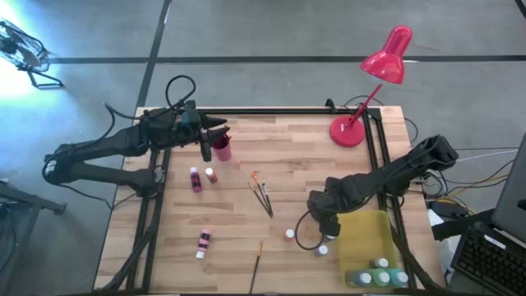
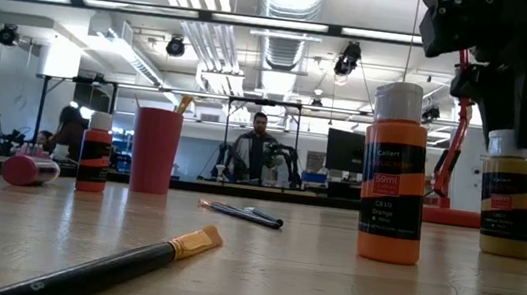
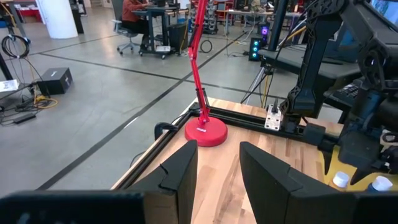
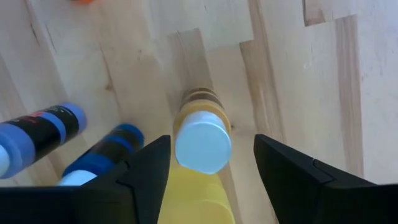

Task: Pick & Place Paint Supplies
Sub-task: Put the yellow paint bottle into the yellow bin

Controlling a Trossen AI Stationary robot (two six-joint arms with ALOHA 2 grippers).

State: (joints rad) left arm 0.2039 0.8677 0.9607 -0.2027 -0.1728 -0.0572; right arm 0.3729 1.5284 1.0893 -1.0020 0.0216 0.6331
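Standing upright at lower right of the high view, just left of the flat yellow tray: a white-capped ochre paint bottle, directly beneath the right gripper, fingers spread apart on either side of the cap, not touching it. Beside it, two blue bottles. Near the low view's centre right, an upright orange bottle. At the tray's lower end, a cluster of white-capped bottles. Scattered across mid-table: thin paintbrushes, lying flat; further left, a pink bottle on its side. Upper left of the high view: the left gripper, fingers slightly apart on nothing, by a red cup. Upper right: a red desk lamp.
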